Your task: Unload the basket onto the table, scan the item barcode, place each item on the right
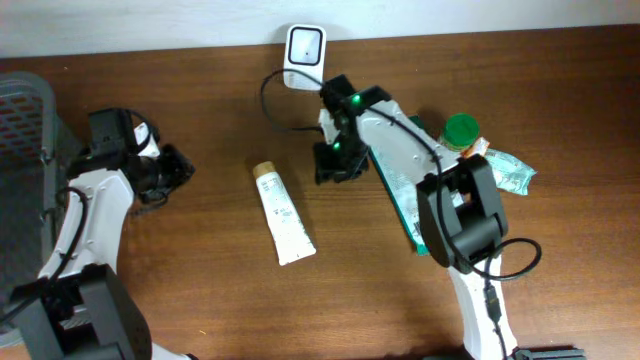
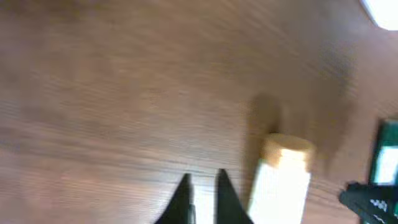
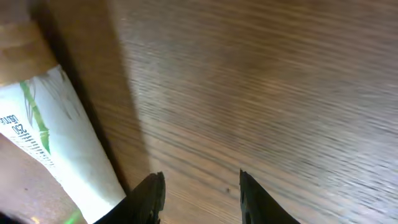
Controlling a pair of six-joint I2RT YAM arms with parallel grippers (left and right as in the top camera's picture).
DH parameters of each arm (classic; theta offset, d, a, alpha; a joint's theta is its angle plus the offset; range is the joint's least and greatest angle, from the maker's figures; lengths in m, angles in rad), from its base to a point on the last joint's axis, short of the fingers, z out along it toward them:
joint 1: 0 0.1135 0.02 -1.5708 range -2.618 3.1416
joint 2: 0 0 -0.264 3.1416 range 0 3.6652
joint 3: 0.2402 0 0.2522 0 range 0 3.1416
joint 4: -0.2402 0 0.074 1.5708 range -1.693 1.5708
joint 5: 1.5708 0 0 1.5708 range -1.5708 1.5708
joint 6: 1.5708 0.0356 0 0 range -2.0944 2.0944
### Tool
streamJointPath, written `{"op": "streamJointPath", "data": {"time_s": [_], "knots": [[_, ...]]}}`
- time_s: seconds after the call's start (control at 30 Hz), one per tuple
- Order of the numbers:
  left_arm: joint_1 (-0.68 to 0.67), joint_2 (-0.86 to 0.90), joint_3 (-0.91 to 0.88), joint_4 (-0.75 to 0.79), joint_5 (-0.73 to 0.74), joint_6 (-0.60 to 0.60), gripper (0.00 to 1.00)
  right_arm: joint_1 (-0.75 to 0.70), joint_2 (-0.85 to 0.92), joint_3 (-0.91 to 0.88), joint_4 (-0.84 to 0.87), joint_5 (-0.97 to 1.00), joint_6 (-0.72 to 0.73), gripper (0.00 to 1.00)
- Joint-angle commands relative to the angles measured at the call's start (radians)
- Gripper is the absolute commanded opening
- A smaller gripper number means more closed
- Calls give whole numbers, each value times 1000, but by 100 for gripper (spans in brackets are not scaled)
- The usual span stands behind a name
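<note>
While left hand (image 2: 203, 179) is clenched, right hand (image 3: 200, 179) gapes near smooth white tube (image 1: 283, 215).

The overhead camera looked straight down on the desk (image 1: 200, 290) from well above, taking in both my arms. The one behind my left tool (image 2: 203, 185) looked low across the wood, blurred. The one behind my right tool (image 3: 200, 180) sat closer still. All three caught the tube (image 1: 282, 213).

Tube (image 1: 283, 213) centre of table (image 1: 200, 300); scanner (image 1: 303, 48) behind it; basket (image 1: 25, 110) far left; bottle (image 1: 461, 130) right
</note>
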State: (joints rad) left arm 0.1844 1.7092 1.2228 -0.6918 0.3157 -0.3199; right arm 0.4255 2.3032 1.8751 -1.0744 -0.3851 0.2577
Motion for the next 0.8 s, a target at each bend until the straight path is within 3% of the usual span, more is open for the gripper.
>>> {"op": "streamJointPath", "data": {"time_s": [0.0, 0.2, 0.43, 0.6, 0.77], "knots": [[-106, -3, 1, 29, 74, 27, 0, -1, -22, -9, -10, -41, -18, 38], [-321, 132, 1, 71, 55, 50, 0, -1, -22, -19, -11, -42, -18, 38], [-333, 185, 0, -21, 51, 113, 0, 0, -22, -20, -9, -41, -18, 38], [-341, 227, -1, 47, 28, 104, 0, 2, -22, -20, -53, -141, -79, 39], [-341, 298, -1, 55, 28, 101, 0, 37, -22, -87, -20, -275, -123, 60]]}}
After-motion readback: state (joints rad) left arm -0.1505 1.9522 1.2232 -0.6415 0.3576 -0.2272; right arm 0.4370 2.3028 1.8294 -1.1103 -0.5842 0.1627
